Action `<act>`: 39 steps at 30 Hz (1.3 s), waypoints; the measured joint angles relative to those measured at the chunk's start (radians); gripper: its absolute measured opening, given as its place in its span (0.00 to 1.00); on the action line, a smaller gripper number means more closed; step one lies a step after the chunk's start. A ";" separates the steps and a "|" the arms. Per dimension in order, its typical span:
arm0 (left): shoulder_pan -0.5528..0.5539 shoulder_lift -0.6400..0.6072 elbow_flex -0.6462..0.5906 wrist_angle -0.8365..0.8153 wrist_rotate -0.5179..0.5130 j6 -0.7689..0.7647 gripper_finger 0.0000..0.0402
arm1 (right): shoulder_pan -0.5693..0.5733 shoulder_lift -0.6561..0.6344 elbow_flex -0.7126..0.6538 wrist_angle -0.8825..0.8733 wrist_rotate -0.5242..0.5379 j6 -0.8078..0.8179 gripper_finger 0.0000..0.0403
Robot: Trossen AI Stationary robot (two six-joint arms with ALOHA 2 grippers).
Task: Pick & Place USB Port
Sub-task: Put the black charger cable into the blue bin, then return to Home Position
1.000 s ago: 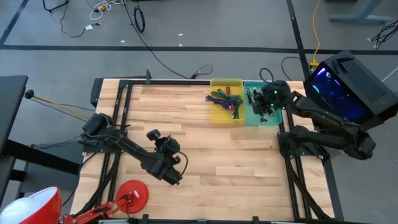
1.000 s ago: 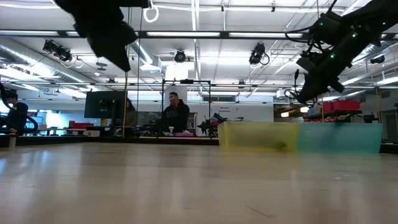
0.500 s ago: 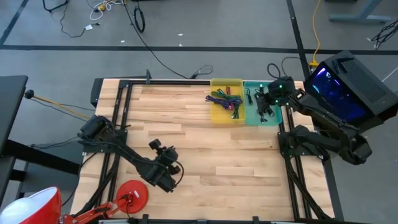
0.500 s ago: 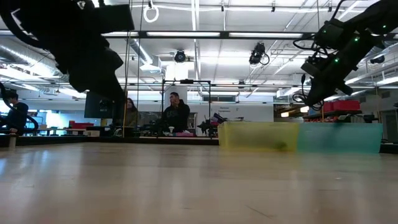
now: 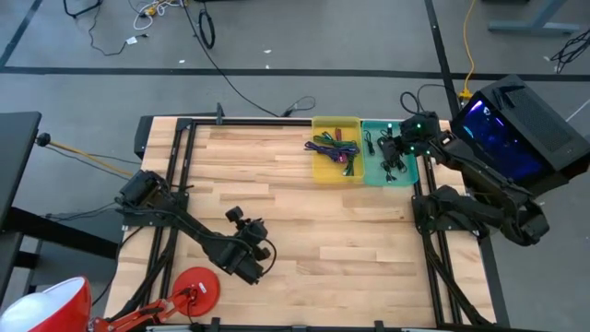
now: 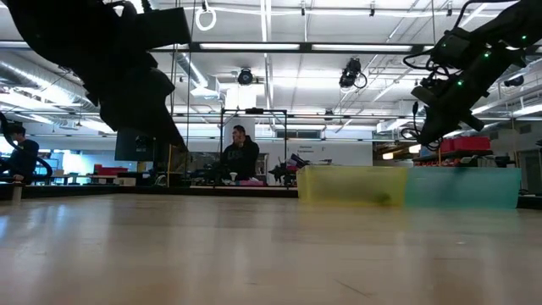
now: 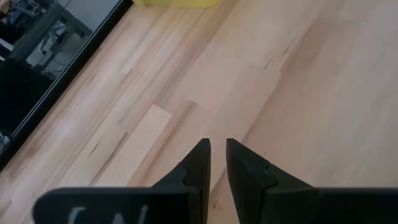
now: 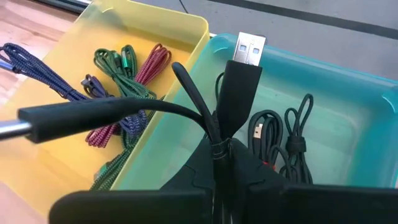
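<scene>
My right gripper [image 8: 217,177] hangs over the teal bin [image 5: 403,175] at the table's far right, shut on a black USB cable [image 8: 239,87]. The cable's metal USB plug [image 8: 250,46] sticks out past the fingertips. Other black cables [image 8: 286,140] lie on the teal bin's floor. The yellow bin [image 5: 319,171] beside it holds several coloured cables [image 8: 124,68]. My left gripper [image 7: 217,149] hovers low over bare wood near the table's front left [image 5: 251,266], with a narrow gap between its fingers and nothing in it. My right gripper pinches the black cable just behind its plug body [image 8: 219,140] between the two fingers. The fingers slant down from the table's right side. The plug points on past the fingertips, a loop and the cable's other end [image 8: 68,118] stick out sideways, and all of it hangs clear above the teal bin.
A red round object [image 5: 196,286] lies at the table's near left corner. Black frame rails [image 5: 180,175] run along the table's left, far and right edges. Wide bare wood [image 5: 313,221] spans the table's middle. People sit in the room beyond the table [image 6: 240,157].
My left gripper has sunk toward the tabletop and tipped, shifting slightly toward the near edge. My right gripper has swung a little toward the table's right edge with the black cable, staying over the teal bin.
</scene>
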 joint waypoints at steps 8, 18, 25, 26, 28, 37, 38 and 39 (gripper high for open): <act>0.000 0.000 0.000 0.010 0.009 0.000 0.14 | 0.000 0.000 0.000 0.000 0.000 -0.014 0.03; 0.001 0.000 0.000 0.022 0.009 0.014 0.14 | 0.000 0.000 0.000 0.004 0.001 -0.015 0.39; 0.002 0.000 0.000 0.123 -0.039 0.073 0.14 | 0.006 0.001 0.000 0.008 -0.107 0.012 0.58; 0.004 0.000 0.000 0.149 -0.053 0.095 0.14 | 0.015 0.001 0.000 0.013 -0.188 0.018 0.60; 0.013 0.000 0.000 0.208 -0.070 0.135 0.14 | 0.048 0.000 0.000 0.039 -0.361 0.041 0.62; 0.114 -0.009 -0.001 0.544 -0.040 0.551 0.14 | 0.548 -0.042 0.000 0.522 -0.484 0.280 0.64; 0.128 -0.018 -0.001 0.567 -0.038 0.569 0.14 | 0.620 -0.041 0.000 0.585 -0.442 0.280 0.64; 0.139 -0.028 0.000 0.596 -0.036 0.592 0.14 | 0.688 -0.038 0.000 0.641 -0.408 0.274 0.64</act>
